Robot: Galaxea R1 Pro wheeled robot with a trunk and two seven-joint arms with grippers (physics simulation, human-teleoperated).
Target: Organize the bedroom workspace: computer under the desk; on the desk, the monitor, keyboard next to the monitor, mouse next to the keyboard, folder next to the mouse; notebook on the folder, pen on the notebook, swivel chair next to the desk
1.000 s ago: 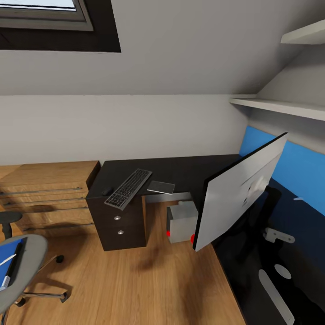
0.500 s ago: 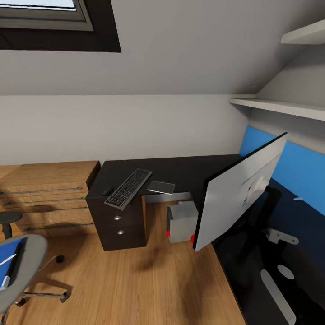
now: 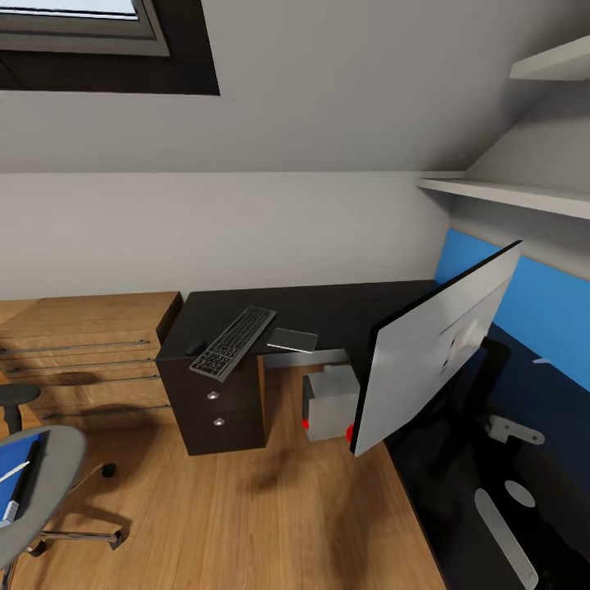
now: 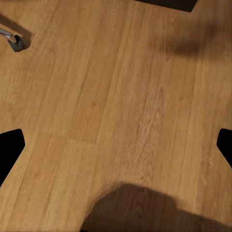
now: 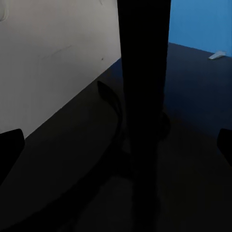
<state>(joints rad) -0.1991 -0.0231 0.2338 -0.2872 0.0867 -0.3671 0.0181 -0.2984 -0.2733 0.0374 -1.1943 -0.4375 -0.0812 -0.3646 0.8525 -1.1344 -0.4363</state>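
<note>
Monitor (image 3: 438,348) stands on the desk (image 3: 328,307) at frame right, pale back facing us. Keyboard (image 3: 234,341) and mouse (image 3: 195,347) centre-left on the desktop; computer (image 3: 330,403) on the floor beneath. Chair (image 3: 37,483) lower left carries the folder (image 3: 15,479). Left gripper (image 4: 116,145) and right gripper (image 5: 116,142): fingers wide apart, empty

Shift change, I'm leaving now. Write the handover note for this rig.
Left gripper: open, empty, over the floor.
Right gripper: open, facing the monitor stand.
On the desk: monitor, keyboard, mouse beside it. Computer under the desk.
To do: folder lies on the swivel chair, away from the desk; move it, stack notebook and pen (not clearly visible), bring chair in.
</note>
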